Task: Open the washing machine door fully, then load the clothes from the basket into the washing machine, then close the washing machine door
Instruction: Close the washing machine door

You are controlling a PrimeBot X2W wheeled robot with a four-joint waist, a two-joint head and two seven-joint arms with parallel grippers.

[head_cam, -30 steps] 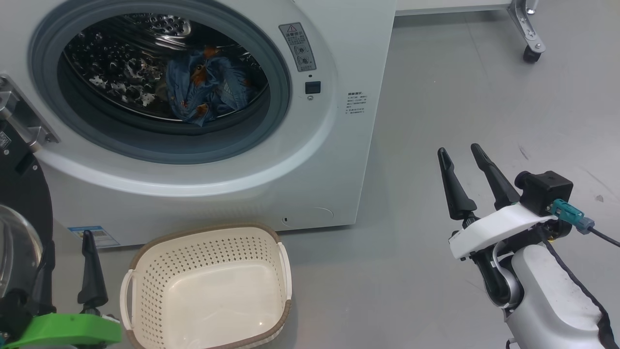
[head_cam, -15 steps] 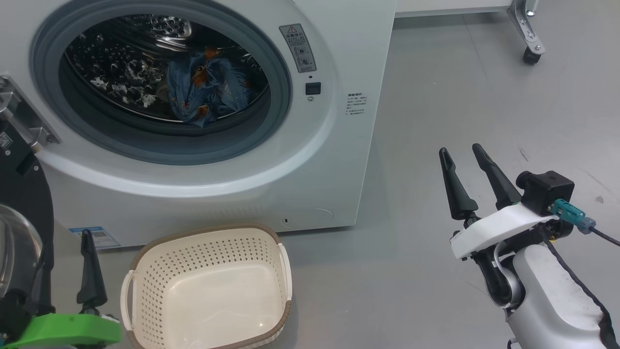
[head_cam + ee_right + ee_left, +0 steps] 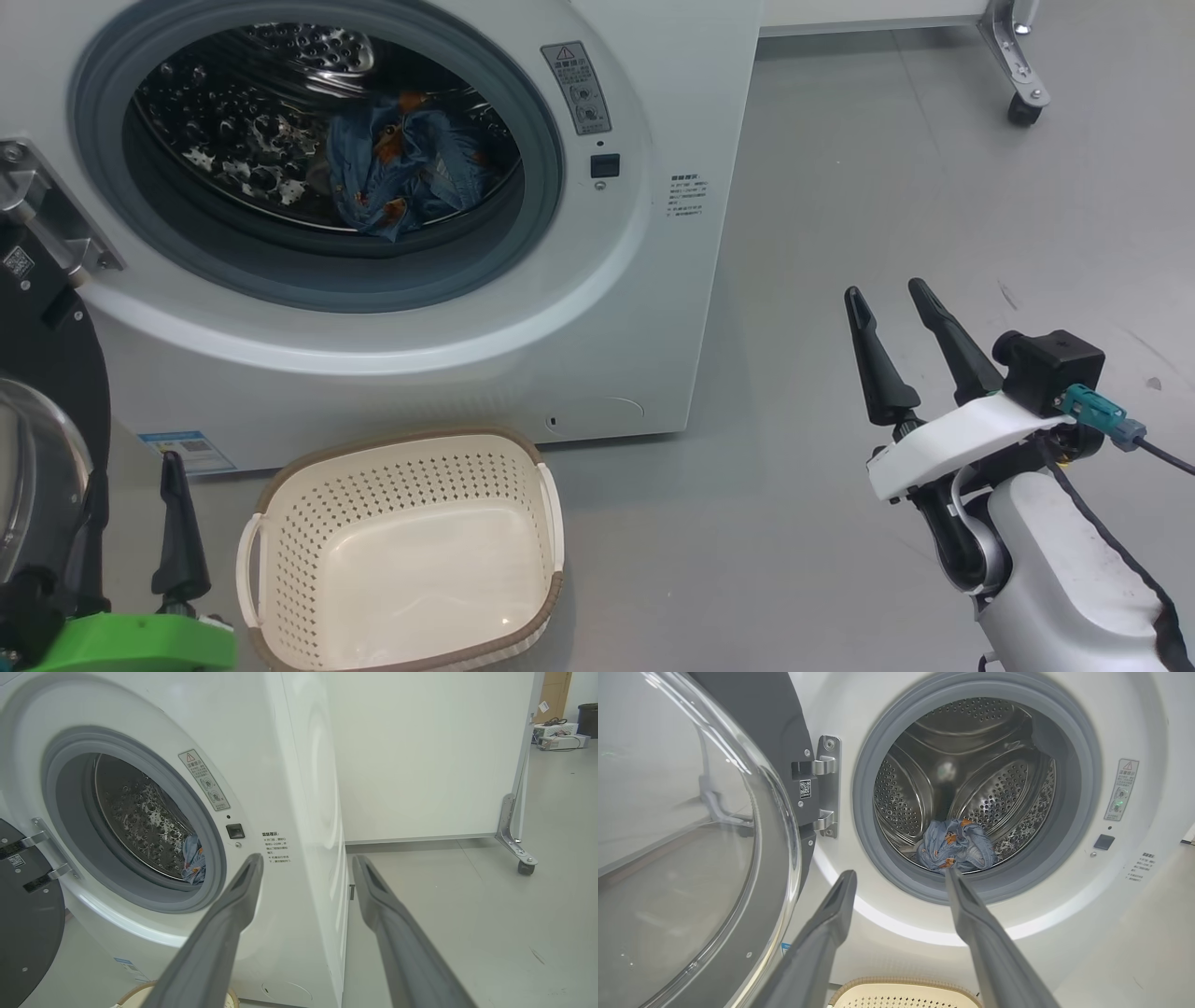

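The white washing machine (image 3: 653, 280) stands with its drum exposed, and the light blue printed clothes (image 3: 401, 163) lie in a heap inside the steel drum. They sit low in the drum as the clothes (image 3: 955, 844) in the left wrist view. The washing machine door (image 3: 677, 835) hangs swung out on its hinge at the left, its black rim (image 3: 37, 373) at the head view's edge. The cream basket (image 3: 401, 551) sits on the floor before the machine with nothing in it. My left gripper (image 3: 135, 467) is open beside the door and basket, holding nothing. My right gripper (image 3: 887, 291) is open over bare floor to the right.
Grey floor (image 3: 887, 168) spreads to the right of the machine. A white panel on a metal frame with a caster (image 3: 525, 865) stands behind at the right. A small blue label (image 3: 187, 448) is low on the machine's front.
The head view has shifted slightly. Both grippers, the clothes and the basket hold their places.
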